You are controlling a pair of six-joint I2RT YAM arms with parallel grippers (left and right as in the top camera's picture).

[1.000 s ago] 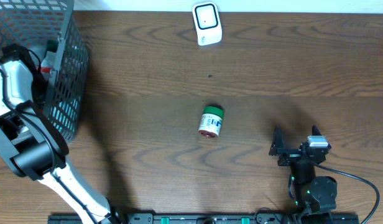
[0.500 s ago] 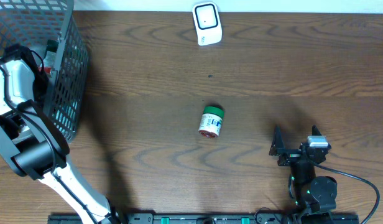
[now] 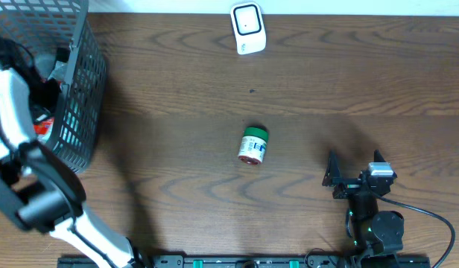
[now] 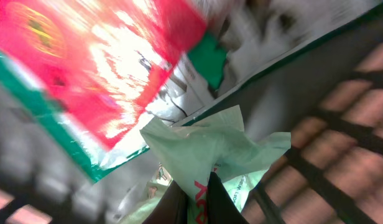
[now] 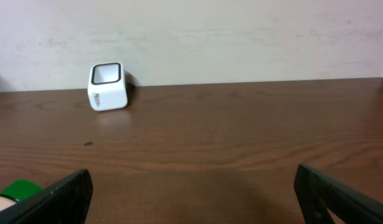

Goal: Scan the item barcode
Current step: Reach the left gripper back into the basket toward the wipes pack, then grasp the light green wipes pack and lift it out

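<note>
packet: pale green crinkly one (image 4: 219,146) with red print, sitting down inside the basket (image 3: 86,89) at the far left of the table (image 3: 177,82)
left claw: (image 4: 193,200) reaching into the basket and pinching the packet's lower edge, fingers pressed together on it
in the way: a big shiny red pack (image 4: 98,68) with a green edge is crowding right up against the packet, white wrappers are piling in behind it, and the basket's mesh is boxing everything in
jar: green-lidded one (image 3: 252,145) is lying mid-table, well apart from the basket
scanner: small white one (image 3: 248,29) is sitting at the table's far edge, beyond the jar
right claw: (image 5: 191,193) fingers spread wide, gripping nothing, hanging low at the front right and facing the scanner
</note>
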